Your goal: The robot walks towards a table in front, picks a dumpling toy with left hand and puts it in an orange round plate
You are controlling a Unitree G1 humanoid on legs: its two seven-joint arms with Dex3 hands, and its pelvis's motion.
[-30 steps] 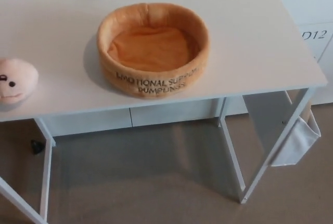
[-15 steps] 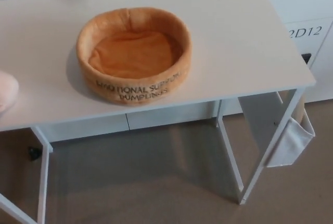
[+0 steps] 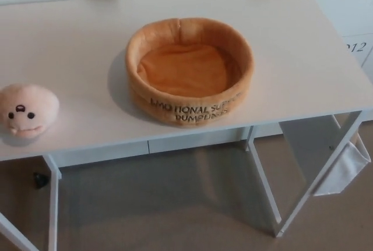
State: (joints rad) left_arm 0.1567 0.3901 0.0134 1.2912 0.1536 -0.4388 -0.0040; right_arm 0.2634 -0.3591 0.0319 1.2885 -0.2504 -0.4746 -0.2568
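Table (image 3: 76,41): white, we're at it.
Dumpling toy (image 3: 27,110): untouched, left edge.
Plate (image 3: 190,71): empty.
Hands: neither showing, state unknown.
Left: grab, drop in.

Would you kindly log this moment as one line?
phase: approach | dumpling: on table, left edge, untouched | plate: centre, empty | hands: not in view

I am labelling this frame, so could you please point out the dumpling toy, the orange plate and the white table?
dumpling toy (image 3: 27,110), head view, on its face.
orange plate (image 3: 187,69), head view, on its inner floor.
white table (image 3: 76,47), head view, on the bare top left of the plate.
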